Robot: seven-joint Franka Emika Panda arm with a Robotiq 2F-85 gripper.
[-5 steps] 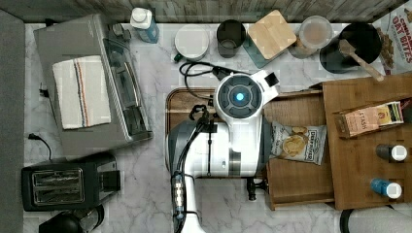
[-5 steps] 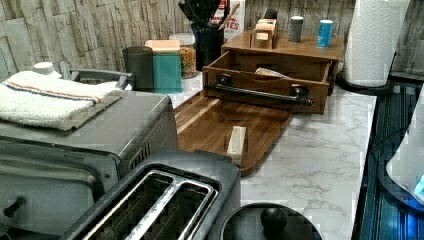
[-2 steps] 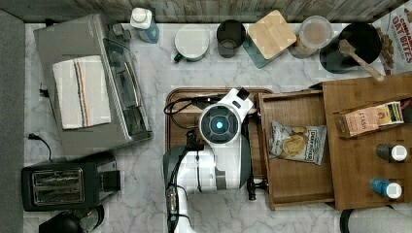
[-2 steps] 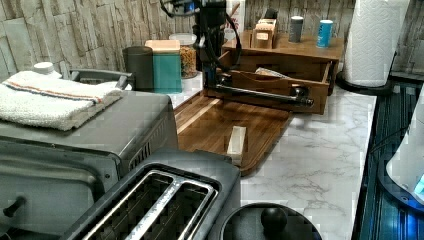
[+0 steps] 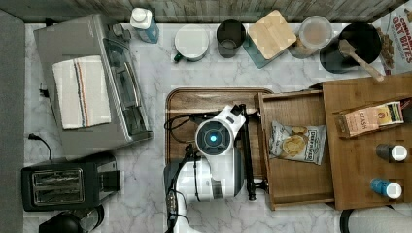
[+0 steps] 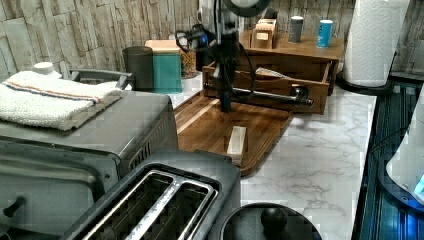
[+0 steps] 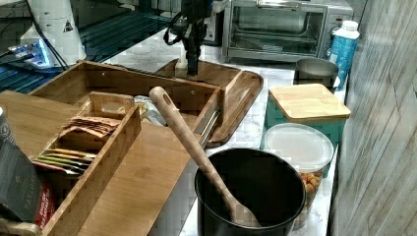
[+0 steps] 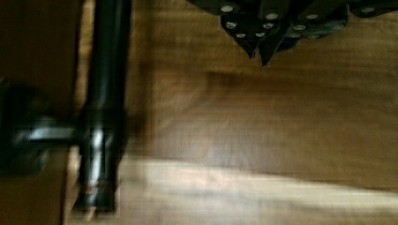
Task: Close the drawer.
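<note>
Drawer [image 5: 296, 150] sits pulled out at centre-right of the top view, poking out to the top view's left from under the wooden cabinet top [image 5: 367, 145], w/ a chip bag [image 5: 297, 142] lying inside and its dark bar handle [image 5: 248, 155] along the front edge. Gripper [image 8: 261, 47] hangs low over the darker serving tray [image 6: 225, 135], just beside the handle but not touching it; in the left view it's upper centre, in front of the drawer face. In the wrist view the fingertips [image 8: 253, 44] are pinched together, nothing between them, handle bar off to the side.
</note>
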